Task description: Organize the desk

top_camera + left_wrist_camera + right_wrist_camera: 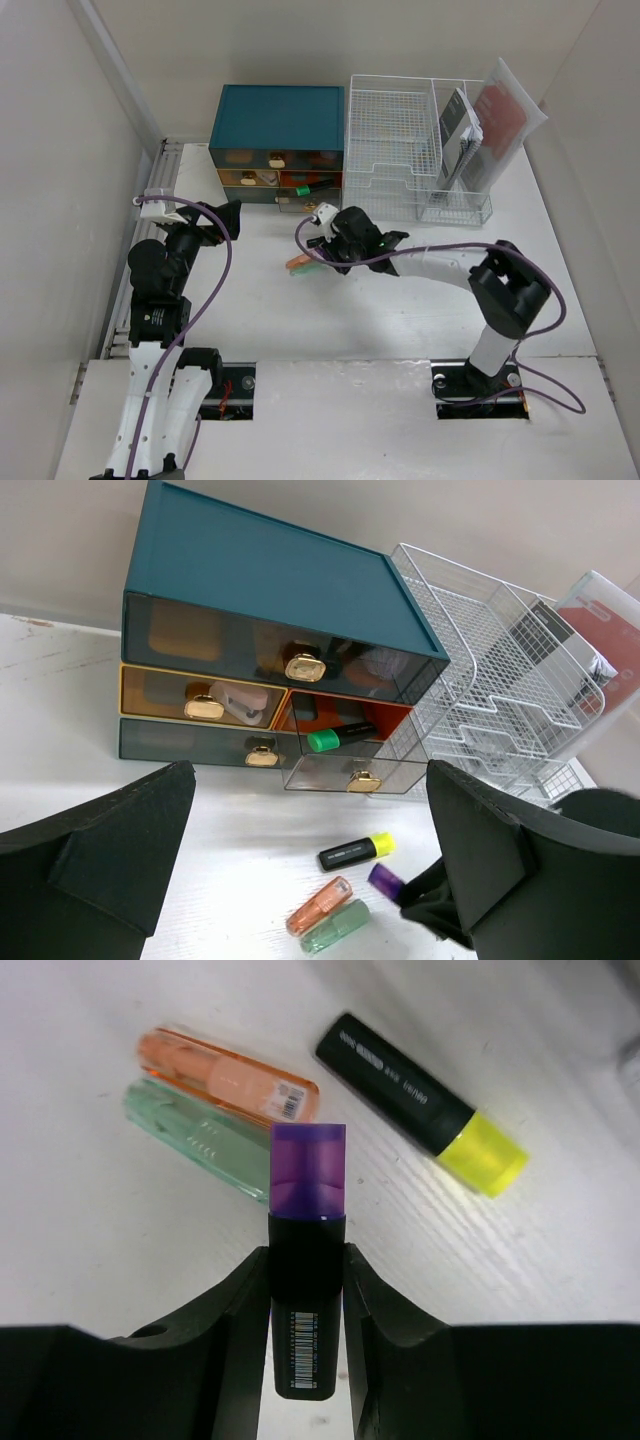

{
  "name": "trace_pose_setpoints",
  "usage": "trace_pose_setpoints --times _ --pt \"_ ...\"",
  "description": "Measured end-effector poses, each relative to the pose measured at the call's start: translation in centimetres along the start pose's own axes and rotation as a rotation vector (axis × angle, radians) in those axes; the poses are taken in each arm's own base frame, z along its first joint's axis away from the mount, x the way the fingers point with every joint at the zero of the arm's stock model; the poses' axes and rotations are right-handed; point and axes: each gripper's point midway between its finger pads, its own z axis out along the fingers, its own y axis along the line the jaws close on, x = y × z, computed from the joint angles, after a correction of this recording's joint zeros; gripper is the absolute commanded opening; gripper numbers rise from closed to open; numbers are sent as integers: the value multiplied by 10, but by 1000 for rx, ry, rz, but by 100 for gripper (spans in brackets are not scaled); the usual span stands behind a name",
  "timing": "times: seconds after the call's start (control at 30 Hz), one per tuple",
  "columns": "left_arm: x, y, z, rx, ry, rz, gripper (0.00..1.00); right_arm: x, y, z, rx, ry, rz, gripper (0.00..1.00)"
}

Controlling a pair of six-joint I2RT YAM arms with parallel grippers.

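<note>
Here the white surface [400, 310] spreads before both arms, with the drawer box [278, 120] and wire rack [400, 130] at its far edge, the left claw [218, 220] stands wide, and the right claw [306, 1252] is closed around a purple marker [308, 1190] near the orange marker [225, 1080], green marker [195, 1140] and yellow-capped marker [420, 1100].

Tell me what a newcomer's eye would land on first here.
First comes the right hand, closed around a purple-capped highlighter at the middle of the desk. Beside it lie an orange highlighter, a mint green highlighter and a black highlighter with a yellow cap. At the back stands a teal drawer box with one drawer pulled out, and a white wire rack to its right.
</note>
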Motion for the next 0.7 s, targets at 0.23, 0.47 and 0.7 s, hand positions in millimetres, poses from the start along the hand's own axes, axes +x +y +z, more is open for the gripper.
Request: trace_pose_setpoints --times 0.23,0.47,0.7 --pt "0 0 0 0 0 0 100 -106 4 -61 -23 -192 -291 0" --pt "0 0 0 0 0 0 100 -188 9 -109 -32 -363 -559 1" --pt "0 0 0 0 0 0 100 -224 -7 -94 -31 -395 -748 2"
